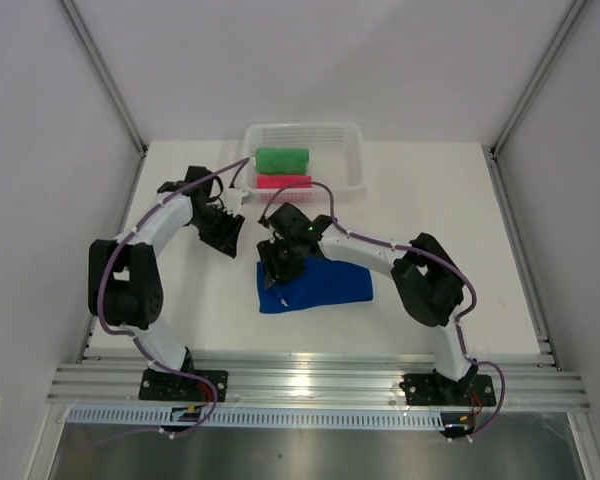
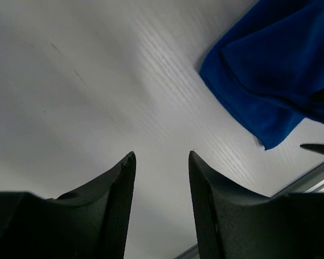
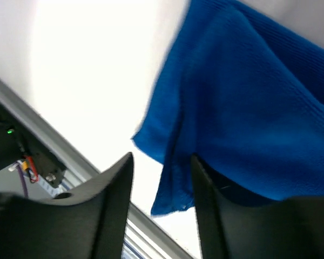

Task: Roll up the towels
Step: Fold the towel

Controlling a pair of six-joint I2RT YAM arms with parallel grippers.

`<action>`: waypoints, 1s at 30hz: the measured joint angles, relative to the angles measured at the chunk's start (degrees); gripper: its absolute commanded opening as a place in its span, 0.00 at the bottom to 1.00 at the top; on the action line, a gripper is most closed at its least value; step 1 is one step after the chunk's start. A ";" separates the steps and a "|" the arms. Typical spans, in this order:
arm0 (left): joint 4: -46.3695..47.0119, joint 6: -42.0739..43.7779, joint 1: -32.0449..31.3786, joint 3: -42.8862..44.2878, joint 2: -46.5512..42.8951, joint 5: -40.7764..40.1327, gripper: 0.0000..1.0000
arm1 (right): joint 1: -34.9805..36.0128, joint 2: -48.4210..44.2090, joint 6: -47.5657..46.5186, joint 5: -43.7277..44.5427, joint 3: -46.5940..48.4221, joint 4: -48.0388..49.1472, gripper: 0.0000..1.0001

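On the worktop: the blue towel is lying spread and unrolled, front of centre, its left edge rumpled and folding over itself.
In the basket: the green towel and the pink towel are sitting rolled, side by side, the green one behind.
Right gripper: it is hovering over the blue towel's left edge. Its jaws are standing apart with nothing pinched between them in the wrist view, and the cloth is lying just beyond the fingertips.
Left gripper: it is hanging over bare worktop near the basket's front left corner, jaws apart and empty, with the blue towel off to one side.
Step in hand (judged): the robot is starting the roll of the last towel.
Doing it well: the cloth is needing flattening first, since a bunched edge is likely making a lopsided roll. Both grippers ought to be taking the same short edge, one near each corner, and turning it over evenly.
Risk: soft cloth is tending to spring open, and a grip on one layer only is likely dragging the towel rather than rolling it.
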 measured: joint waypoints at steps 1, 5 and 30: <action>0.00 -0.50 -0.24 0.52 0.11 1.25 0.48 | 0.13 -0.76 -0.63 -0.11 -0.24 0.83 0.53; 0.33 -1.81 -2.56 1.95 1.20 4.96 0.50 | -0.15 -8.79 -2.71 0.66 -4.15 2.49 0.54; 2.32 -5.51 -13.44 11.74 18.01 5.38 0.41 | -30.51 -32.17 1.01 1.97 -49.09 17.73 0.39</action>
